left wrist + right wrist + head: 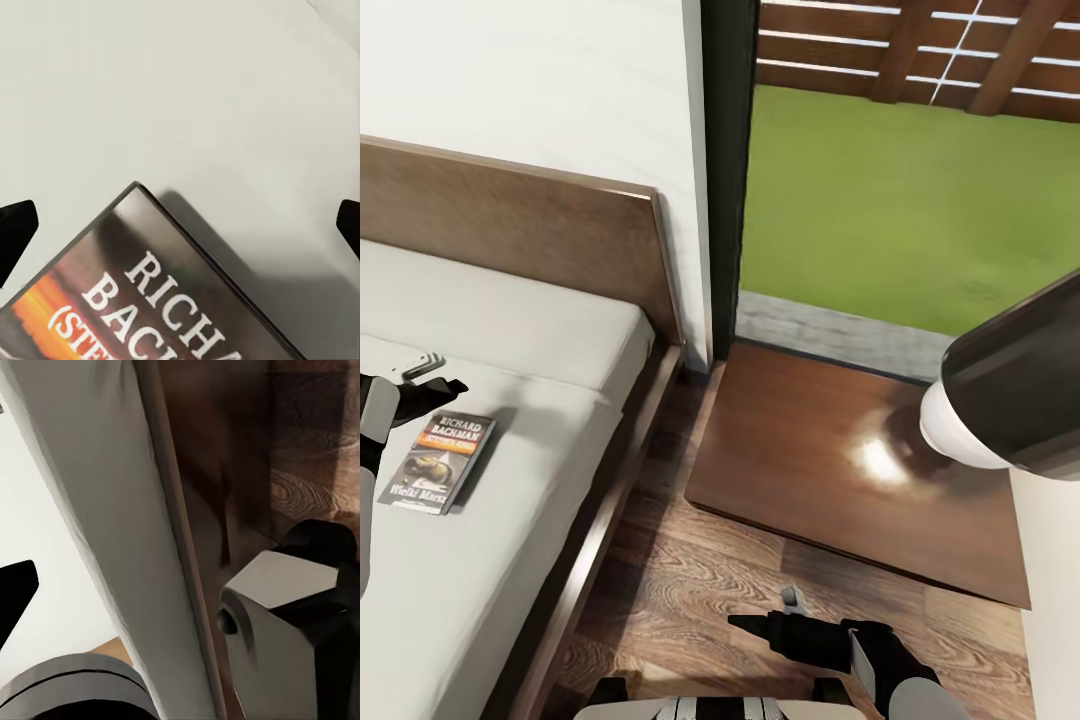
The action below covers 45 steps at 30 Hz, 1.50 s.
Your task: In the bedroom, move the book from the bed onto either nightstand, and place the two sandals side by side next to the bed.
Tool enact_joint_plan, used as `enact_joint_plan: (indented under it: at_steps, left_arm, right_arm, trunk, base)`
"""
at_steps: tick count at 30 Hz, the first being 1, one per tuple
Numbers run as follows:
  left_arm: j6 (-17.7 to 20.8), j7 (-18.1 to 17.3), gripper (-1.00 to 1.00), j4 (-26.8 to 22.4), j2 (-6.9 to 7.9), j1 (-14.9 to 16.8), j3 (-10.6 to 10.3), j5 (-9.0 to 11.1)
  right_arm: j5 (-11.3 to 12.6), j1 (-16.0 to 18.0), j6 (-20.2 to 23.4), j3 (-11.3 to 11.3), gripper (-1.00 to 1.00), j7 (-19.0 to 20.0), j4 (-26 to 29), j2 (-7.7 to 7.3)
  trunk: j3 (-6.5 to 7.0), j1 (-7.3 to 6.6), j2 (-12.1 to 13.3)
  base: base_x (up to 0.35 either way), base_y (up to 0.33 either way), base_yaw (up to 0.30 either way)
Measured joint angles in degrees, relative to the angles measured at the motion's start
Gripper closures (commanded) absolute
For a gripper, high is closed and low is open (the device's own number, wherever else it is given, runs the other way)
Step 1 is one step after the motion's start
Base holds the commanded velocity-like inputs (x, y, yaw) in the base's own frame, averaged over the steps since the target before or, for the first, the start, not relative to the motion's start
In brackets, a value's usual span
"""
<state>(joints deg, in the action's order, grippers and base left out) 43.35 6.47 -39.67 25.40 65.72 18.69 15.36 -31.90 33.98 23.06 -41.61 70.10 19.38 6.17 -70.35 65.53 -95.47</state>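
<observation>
One book lies near the mattress edge, just below my open left gripper; right gripper's state I can't tell.

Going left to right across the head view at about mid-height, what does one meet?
Left claw → dark paperback book with an orange band on the pale grey-white mattress → dark brown wooden bed frame → glossy dark-brown nightstand top → white-based, black-shaded lamp.
</observation>
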Motion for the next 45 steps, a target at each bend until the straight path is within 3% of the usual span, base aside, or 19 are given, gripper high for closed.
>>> enact_joint_plan:
  at_steps: [12, 16, 31, 36, 45]
  left_arm:
    - [0.0, 0.0, -1.0, 0.0, 0.0, 0.0, 0.0, 0.0]
    - [0.0, 0.0, -1.0, 0.0, 0.0, 0.0, 0.0, 0.0]
    - [-1.1, 0.0, -1.0, 0.0, 0.0, 0.0, 0.0, 0.1]
    - [-1.5, 0.0, -1.0, 0.0, 0.0, 0.0, 0.0, 0.1]
    - [-1.6, 0.0, -1.0, 0.0, 0.0, 0.0, 0.0, 0.1]
  right_arm:
    - [0.0, 0.0, 0.0, 0.0, -1.0, 0.0, 0.0, 0.0]
    - [0.0, 0.0, 0.0, 0.0, -1.0, 0.0, 0.0, 0.0]
    - [0.0, 0.0, 0.0, 0.0, -1.0, 0.0, 0.0, 0.0]
    - [0.0, 0.0, 0.0, 0.0, -1.0, 0.0, 0.0, 0.0]
    - [0.0, 0.0, 0.0, 0.0, -1.0, 0.0, 0.0, 0.0]
  trunk:
    - [-0.36, 0.44, -0.8]
    - [-1.08, 1.32, -2.4]
    - [-1.08, 1.32, -2.4]
    - [-1.97, 2.42, -4.4]
    - [-1.98, 2.42, -4.4]
  base:
    - [0.0, 0.0, 0.0]
    - [0.0, 0.0, 0.0]
    - [0.0, 0.0, 0.0]
    - [0.0, 0.0, 0.0]
    - [0.0, 0.0, 0.0]
